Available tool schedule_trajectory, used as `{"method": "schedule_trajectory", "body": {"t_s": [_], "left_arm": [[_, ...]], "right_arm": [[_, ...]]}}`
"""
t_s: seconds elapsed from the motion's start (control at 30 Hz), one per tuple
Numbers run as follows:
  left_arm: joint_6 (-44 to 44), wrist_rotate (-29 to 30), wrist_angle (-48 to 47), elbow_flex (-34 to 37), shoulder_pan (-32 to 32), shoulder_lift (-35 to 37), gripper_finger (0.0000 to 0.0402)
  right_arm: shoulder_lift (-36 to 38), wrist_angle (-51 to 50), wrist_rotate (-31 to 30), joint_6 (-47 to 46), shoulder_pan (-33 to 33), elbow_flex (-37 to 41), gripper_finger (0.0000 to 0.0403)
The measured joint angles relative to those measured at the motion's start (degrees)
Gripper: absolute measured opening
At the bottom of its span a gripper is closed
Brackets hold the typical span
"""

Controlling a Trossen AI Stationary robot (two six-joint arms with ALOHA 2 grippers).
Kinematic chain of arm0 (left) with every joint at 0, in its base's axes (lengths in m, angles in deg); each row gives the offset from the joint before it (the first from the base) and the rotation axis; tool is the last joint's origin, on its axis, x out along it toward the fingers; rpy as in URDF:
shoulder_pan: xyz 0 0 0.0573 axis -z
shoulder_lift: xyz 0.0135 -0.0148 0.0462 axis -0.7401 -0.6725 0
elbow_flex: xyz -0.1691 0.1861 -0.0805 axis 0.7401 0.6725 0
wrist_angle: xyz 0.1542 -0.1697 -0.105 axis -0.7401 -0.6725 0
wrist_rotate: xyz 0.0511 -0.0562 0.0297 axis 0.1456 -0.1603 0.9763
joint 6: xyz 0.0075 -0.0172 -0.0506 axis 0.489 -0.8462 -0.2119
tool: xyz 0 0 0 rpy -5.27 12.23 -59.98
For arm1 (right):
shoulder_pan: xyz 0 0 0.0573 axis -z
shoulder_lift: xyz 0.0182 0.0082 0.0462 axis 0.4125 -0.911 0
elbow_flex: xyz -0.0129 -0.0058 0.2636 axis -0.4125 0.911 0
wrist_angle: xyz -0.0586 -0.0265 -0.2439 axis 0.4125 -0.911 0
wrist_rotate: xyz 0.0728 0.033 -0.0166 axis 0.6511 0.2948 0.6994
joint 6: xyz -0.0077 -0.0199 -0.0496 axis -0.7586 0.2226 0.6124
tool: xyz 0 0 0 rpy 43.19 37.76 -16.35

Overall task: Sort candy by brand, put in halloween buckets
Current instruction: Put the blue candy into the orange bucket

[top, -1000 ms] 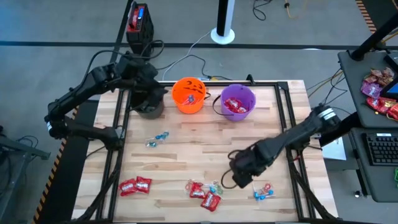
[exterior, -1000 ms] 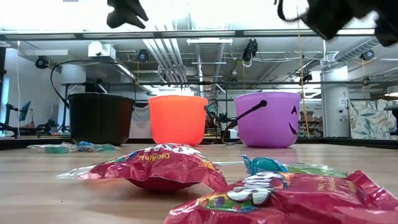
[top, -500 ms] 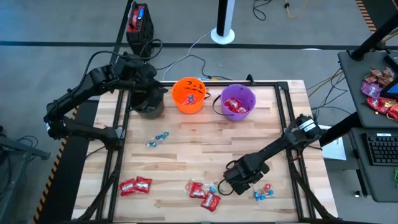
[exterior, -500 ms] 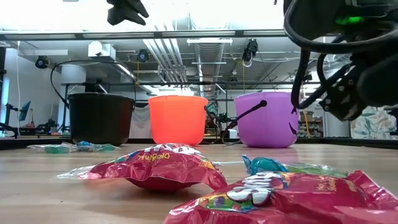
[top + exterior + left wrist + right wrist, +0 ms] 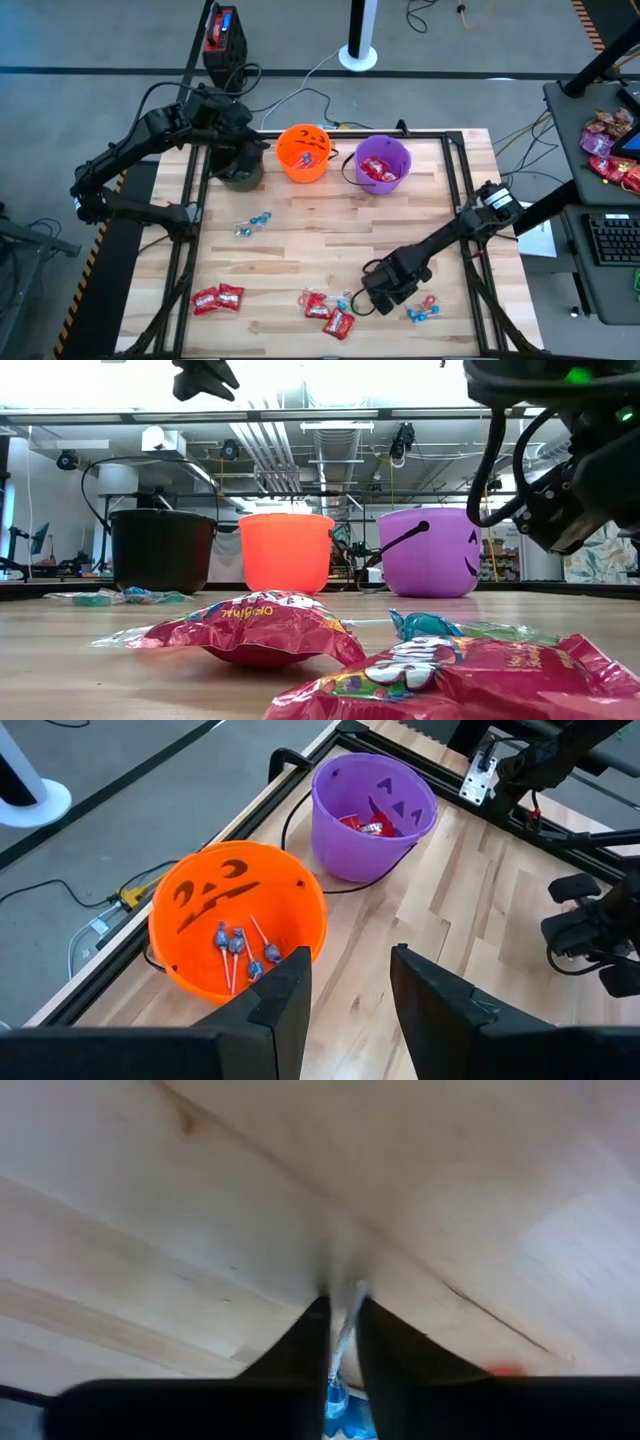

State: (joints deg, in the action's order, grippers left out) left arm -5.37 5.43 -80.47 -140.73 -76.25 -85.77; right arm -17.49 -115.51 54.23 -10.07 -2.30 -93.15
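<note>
Three halloween buckets stand at the table's far side: black (image 5: 240, 172), orange (image 5: 303, 152) with lollipops in it (image 5: 240, 948), purple (image 5: 382, 163) with red packets in it (image 5: 368, 822). Loose candy lies on the wood: red packets (image 5: 218, 297) (image 5: 330, 315), blue pieces (image 5: 252, 222), lollipops (image 5: 423, 310). My left gripper (image 5: 350, 990) hovers open above the black bucket. My right gripper (image 5: 372, 300) is down at the table near the front edge, shut on a blue-wrapped lollipop (image 5: 335, 1402). My right gripper pinches the lollipop's thin white stick (image 5: 349, 1318) between its two fingertips. The blue-wrapped head (image 5: 335, 1402) sits farther back between the fingers. The fingers slant steeply down from above, their tips at the wooden table top.
The table has a black metal frame along its edges (image 5: 465, 190). A red packet (image 5: 250, 628) and another (image 5: 450, 680) lie close to the near edge. Bare wood lies between the buckets and the candy. A side table with more candy (image 5: 605, 140) stands at the right.
My right gripper has come down to the table among the candy near the front edge, tipping a little steeper, and has shut there on the lollipop. The left arm has kept still above the black bucket.
</note>
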Motion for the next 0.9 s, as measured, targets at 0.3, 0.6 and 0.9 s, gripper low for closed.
{"method": "schedule_trajectory", "body": {"t_s": [0.3,0.6,0.9], "left_arm": [[-0.1,0.0,0.1,0.0,0.0,0.0,0.0123],[-2.8,0.0,0.2,0.0,0.6,0.0,0.0123],[-8.3,0.0,0.4,0.0,4.3,0.0,0.0123]], "right_arm": [[4.0,0.0,-7.1,2.5,2.1,0.1,0.001],[16.4,10.0,-25.7,16.2,15.2,-2.2,0.0009],[19.0,43.7,-32.7,44.7,37.8,-5.7,0.0009]]}}
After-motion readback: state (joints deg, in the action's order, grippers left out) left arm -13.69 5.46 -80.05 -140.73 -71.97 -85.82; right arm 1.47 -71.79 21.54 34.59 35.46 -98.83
